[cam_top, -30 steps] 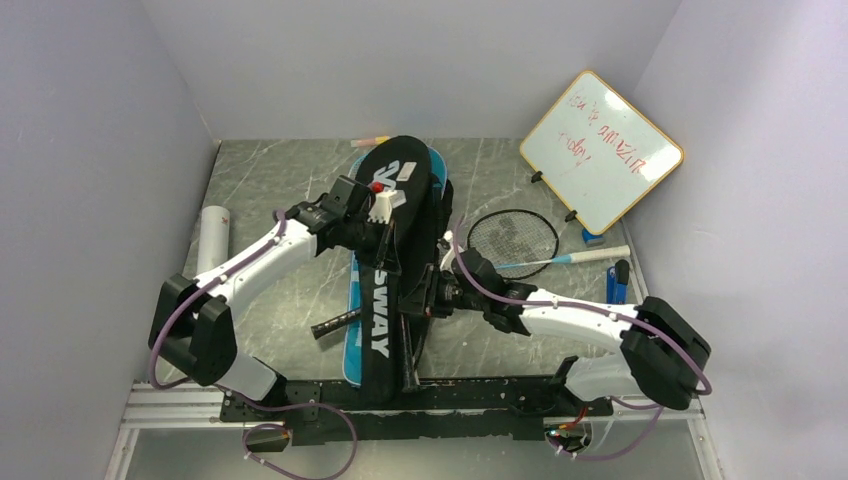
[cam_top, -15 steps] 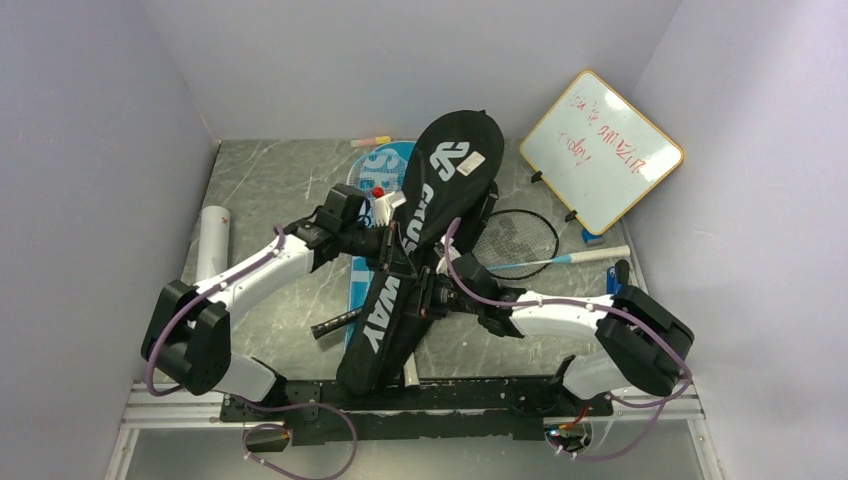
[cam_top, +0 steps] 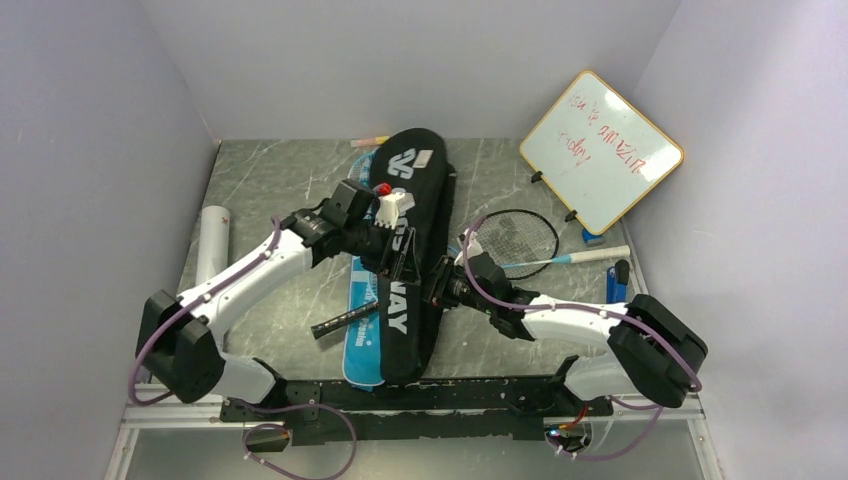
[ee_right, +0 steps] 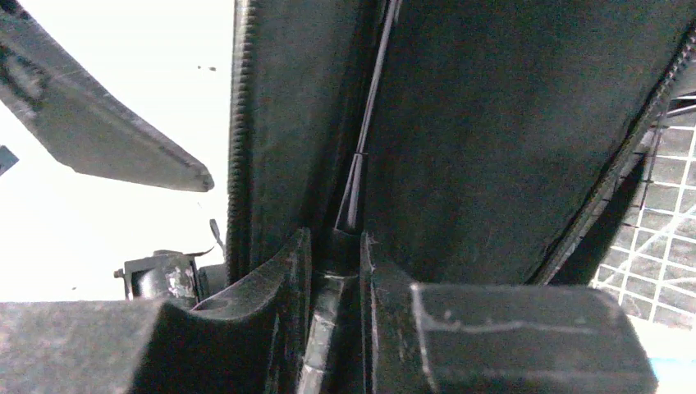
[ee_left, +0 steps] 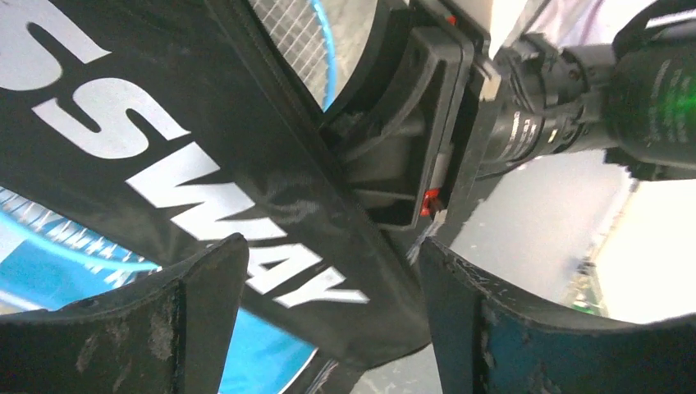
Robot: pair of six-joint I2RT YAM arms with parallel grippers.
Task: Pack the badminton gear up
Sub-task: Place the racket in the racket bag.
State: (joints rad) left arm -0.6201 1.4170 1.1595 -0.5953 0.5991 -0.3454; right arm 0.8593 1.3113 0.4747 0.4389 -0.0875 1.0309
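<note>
The black bag (cam_top: 410,190) with white lettering lies lengthwise down the middle, on top of the blue bag (cam_top: 360,345). My left gripper (cam_top: 400,258) hangs over its middle, open, its fingers apart on either side of the black cloth (ee_left: 164,123), with blue bag (ee_left: 238,365) below. My right gripper (cam_top: 440,287) is at the bag's right edge, shut (ee_right: 336,246) on a thin black racket shaft that runs into the bag's opening. A second racket (cam_top: 512,238) with a light-blue shaft lies flat to the right. A black handle (cam_top: 340,322) sticks out on the left.
A long white tube (cam_top: 212,240) lies by the left wall. The orange-rimmed whiteboard (cam_top: 600,150) leans at the back right, with a small blue object (cam_top: 618,280) below it near the right wall. A small pink marker-like item (cam_top: 370,142) lies at the back edge.
The black bag, raised and swung right half a second ago, has dropped back over the blue bag. My left gripper has opened and let go of it. The right gripper stays shut.
</note>
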